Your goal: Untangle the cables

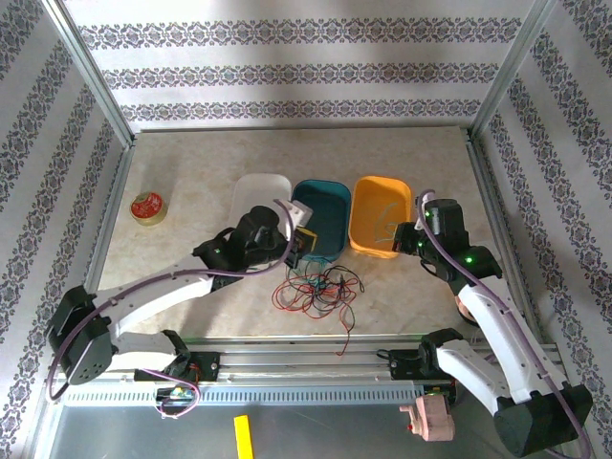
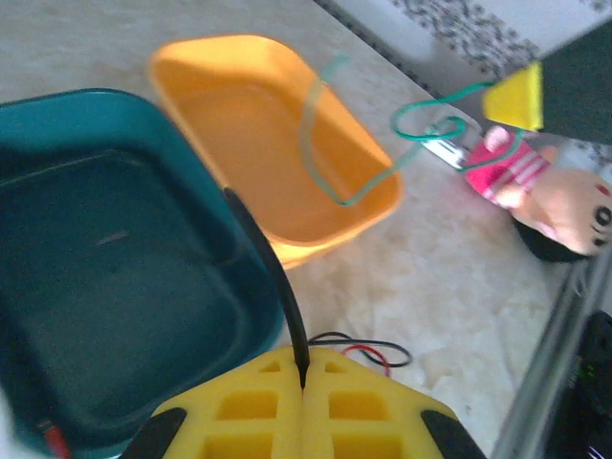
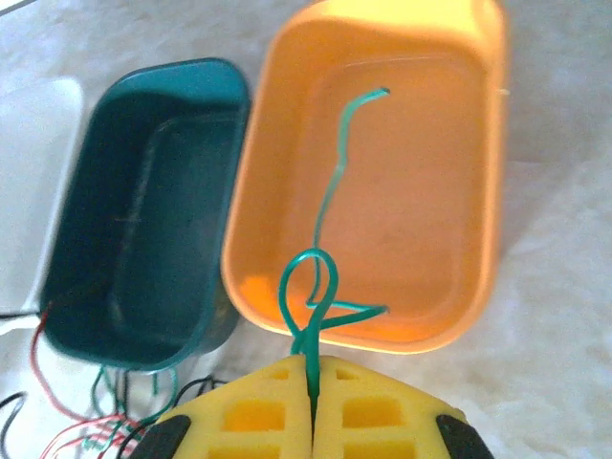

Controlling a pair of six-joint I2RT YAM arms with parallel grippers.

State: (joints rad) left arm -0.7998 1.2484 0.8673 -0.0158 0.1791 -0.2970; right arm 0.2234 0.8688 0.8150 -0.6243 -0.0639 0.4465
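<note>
Cables [image 1: 320, 287] lie mostly in a loose red, black and green knot on the counter [image 1: 191, 163], just in front of the teal tray [image 1: 330, 203], and each arm has one strand drawn out of it. The left end effector [image 2: 304, 384] has its yellow fingers pressed together on a black cable [image 2: 273, 263]. That cable rises from the pinch across the teal tray's near wall, so it looks meant for that tray. The right end effector [image 3: 314, 368] is likewise clamped, on a green cable [image 3: 333, 182]. This one loops once just above the fingertips and runs into the orange tray [image 3: 430, 337], where its free end rests on the floor, so green seems bound for orange. A white tray [image 1: 260, 186] sits beside the teal one. Which strands cross inside the knot is too fine to read from above. The black cable's far end blurs into the dark tray, and the left arm's wrist covers the teal tray's near corner in the top view.
</note>
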